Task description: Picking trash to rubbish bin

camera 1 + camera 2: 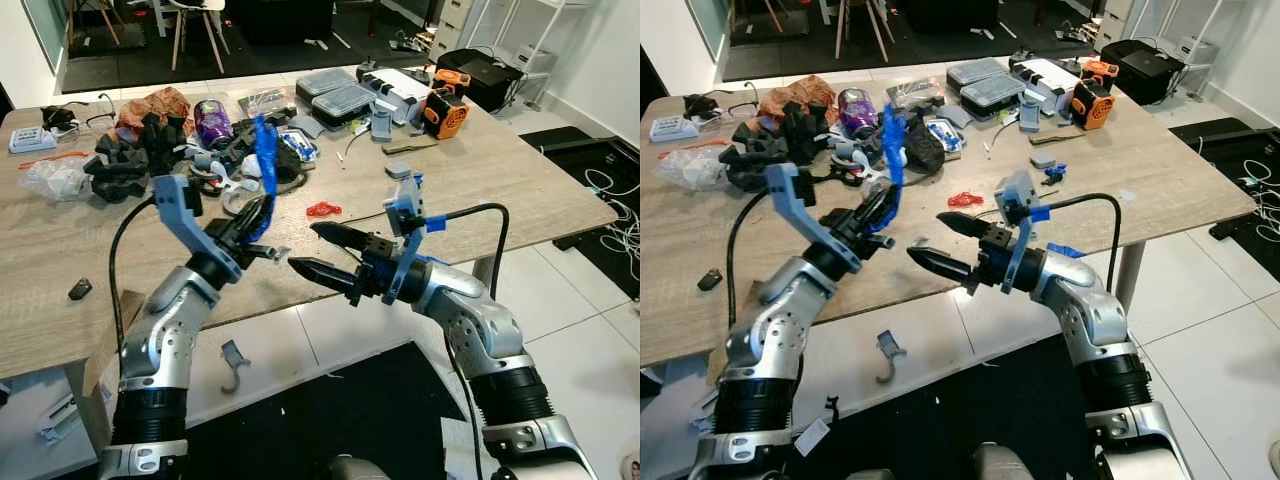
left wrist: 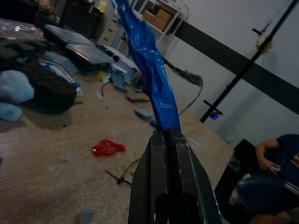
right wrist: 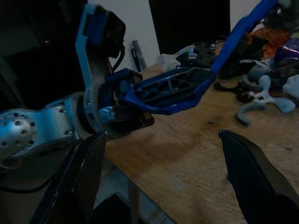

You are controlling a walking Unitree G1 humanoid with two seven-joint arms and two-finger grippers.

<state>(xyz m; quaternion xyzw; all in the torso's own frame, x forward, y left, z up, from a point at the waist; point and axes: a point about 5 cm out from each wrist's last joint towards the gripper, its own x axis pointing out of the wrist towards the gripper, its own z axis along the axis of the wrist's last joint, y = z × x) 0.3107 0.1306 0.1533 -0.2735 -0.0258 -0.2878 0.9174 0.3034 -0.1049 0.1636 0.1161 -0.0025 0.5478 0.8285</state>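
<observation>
Two end effectors are up over the near edge of the wooden table (image 1: 520, 190). Left end effector (image 1: 262, 212) is clamped narrow on the lower end of a blue strip of trash (image 1: 264, 160), likely plastic film or tape; the wrist view is too dim to be sure. The strip stands up from the fingertips, clear of the table surface, above the clutter. Right end effector (image 1: 318, 250) is spread wide, holding nothing, pointed toward the left one, tips just beside it but apart. A small red scrap (image 1: 323, 209) lies on the table just beyond the right fingers. Black and grey parts (image 1: 130, 165) are heaped toward the far left corner, clear plastic cases (image 1: 335, 95) at the far edge, and an orange device (image 1: 445, 112) toward the far right. A person (image 2: 275, 163) sits off the table's right side.
</observation>
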